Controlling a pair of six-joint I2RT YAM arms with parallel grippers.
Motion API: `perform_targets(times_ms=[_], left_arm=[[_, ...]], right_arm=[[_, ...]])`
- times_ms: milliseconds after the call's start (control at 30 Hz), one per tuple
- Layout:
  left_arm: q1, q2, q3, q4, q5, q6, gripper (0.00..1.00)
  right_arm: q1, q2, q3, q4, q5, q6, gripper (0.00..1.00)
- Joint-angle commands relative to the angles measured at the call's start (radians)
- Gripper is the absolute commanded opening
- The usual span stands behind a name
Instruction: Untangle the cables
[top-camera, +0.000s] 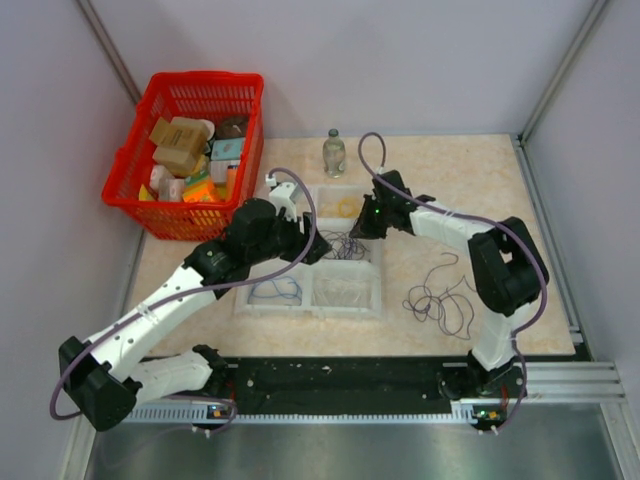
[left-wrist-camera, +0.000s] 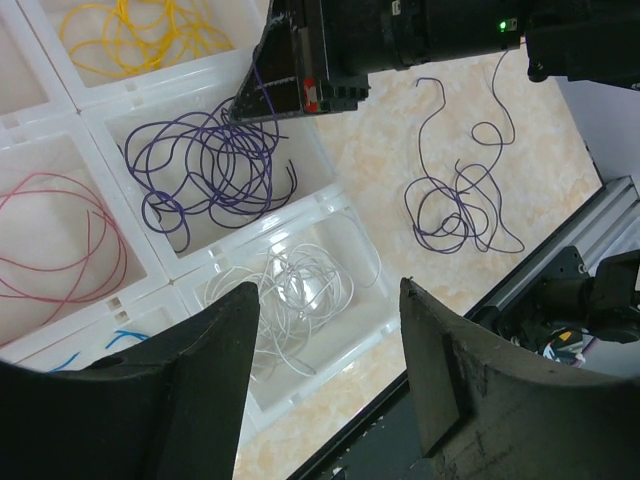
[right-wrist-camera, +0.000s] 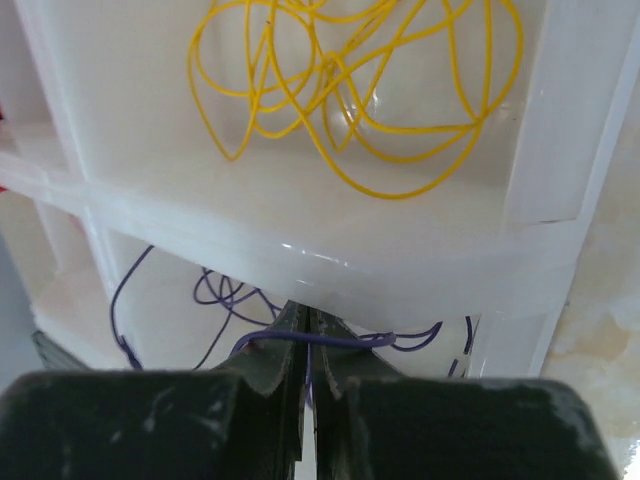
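1. Nearest the arm bases, at about 4 o'clock from the sorting tray (top-camera: 312, 312), the loose purple bunch (top-camera: 438, 298) lies on the table (top-camera: 430, 190), well apart from both grippers (the only cables not yet in a compartment).
2. The left gripper (left-wrist-camera: 328, 300) hovers above the tray's near side. Its fingers (left-wrist-camera: 215, 345) are spread wide with nothing between them. Below it, the white cables (left-wrist-camera: 290, 290) fill the compartment at 5 o'clock of the tray and a blue cable (left-wrist-camera: 95, 347) sits at 7 o'clock.
3. In the middle row lie the purple cables (left-wrist-camera: 215, 160), with the pink cables (left-wrist-camera: 55, 245) in the next compartment.
4. The right gripper (right-wrist-camera: 305, 335) hangs at the far edge of the purple compartment. Its fingers (right-wrist-camera: 275, 355) are pinched tight on 1 purple strand (right-wrist-camera: 370, 341) that trails down among the sorted purple loops.
5. Beyond that, at 12 o'clock, the yellow cables (right-wrist-camera: 350, 90) rest in their own compartment.
6. Farthest off stand a bottle (top-camera: 333, 152) at 12 o'clock and a red basket (top-camera: 190, 150) at 10 o'clock.
7. The step in hand looks like dropping off a freed purple strand. The next move calls for the right fingers to part so the whole strand falls inside the compartment walls. After that, a reach back to 4 o'clock should take 1 strand only from the loose bunch.
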Motion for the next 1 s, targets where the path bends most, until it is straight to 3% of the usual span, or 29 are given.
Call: perform_targets(times_ms=[0,100,233,333,533,767,833,967], left_arm=[[0.004,-0.039,-0.009,0.062,0.009,-0.018,0.63],[0.004,-0.024,0.009,0.064,0.026,-0.021,0.63],[0.004,-0.013,0.034,0.084,0.058,-0.032,0.63],[0.002,-0.013,0.054,0.088,0.074,-0.035,0.63],[0.002,-0.019,0.068,0.113,0.118,-0.043,0.64],[-0.059,0.029,0.094,0.157,0.204,-0.027,0.63],[-0.099,0.050,0.098,0.176,0.190,-0.020,0.63],[-0.189,0.108,0.141,0.183,0.175,-0.015,0.62]], right_arm=[[0.040,0.003,0.105,-0.233,0.143,-0.150,0.00],[0.040,-0.026,0.168,-0.346,0.150,-0.205,0.07],[0.039,-0.160,0.180,-0.440,0.160,-0.245,0.29],[0.036,-0.240,0.176,-0.549,0.166,-0.277,0.40],[0.008,-0.511,-0.022,-0.670,0.248,-0.298,0.61],[-0.318,-0.962,-0.404,-0.736,0.187,-0.133,0.64],[-0.416,-1.071,-0.479,-0.745,0.209,-0.091,0.74],[-0.545,-1.084,-0.568,-0.620,0.149,-0.103,0.75]])
